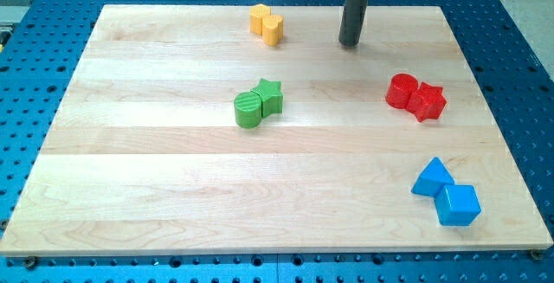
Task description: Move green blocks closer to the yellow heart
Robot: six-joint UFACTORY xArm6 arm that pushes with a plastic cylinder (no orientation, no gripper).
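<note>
On the pale wooden board, the green round block touches the green star block, both well below the yellow heart block. My tip, a bare rod without fingers, stands right of the heart.

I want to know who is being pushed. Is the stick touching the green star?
No, my tip stands apart from the green star, up toward the view's top right of it.
</note>
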